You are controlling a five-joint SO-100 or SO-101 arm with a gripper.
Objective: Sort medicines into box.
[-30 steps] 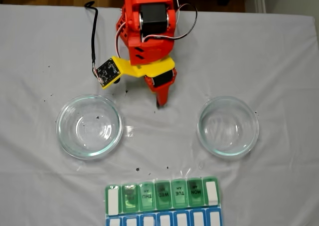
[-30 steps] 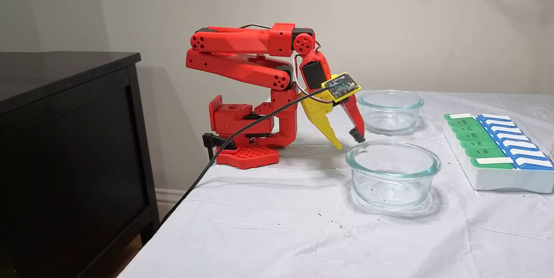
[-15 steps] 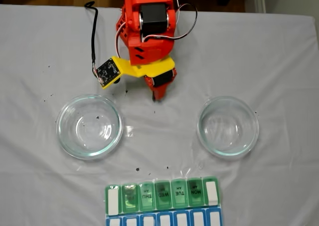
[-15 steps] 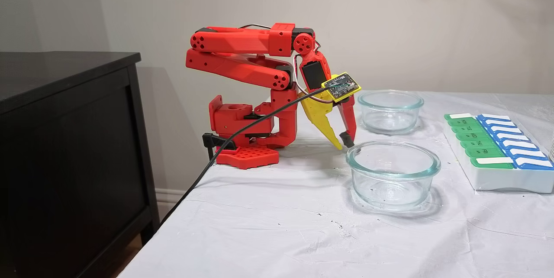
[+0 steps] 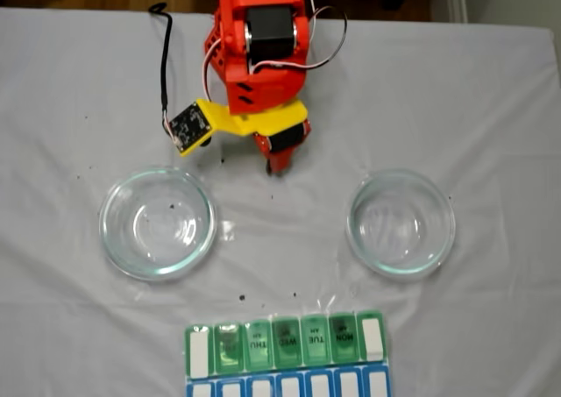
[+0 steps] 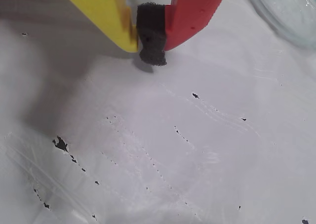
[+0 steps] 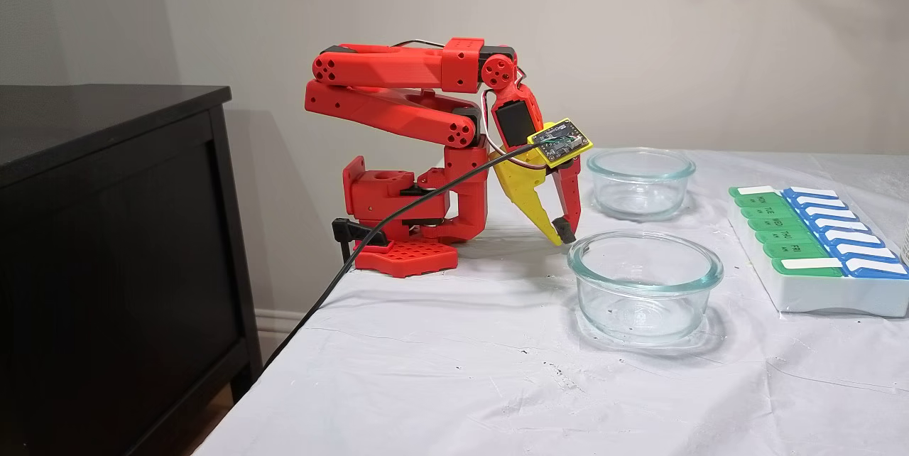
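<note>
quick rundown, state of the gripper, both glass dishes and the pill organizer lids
gripper: shut, holding nothing, black foam pad pressed between the yellow and red fingers, tip just above the cloth
left glass dish in the top-down fixed view: upright, empty
right glass dish: upright, empty
pill organizer: lids down

The pill box (image 5: 286,358) is cut off by the bottom edge in a fixed view, its blue row half lost, and whatever lies under its lids stays hidden.
</note>
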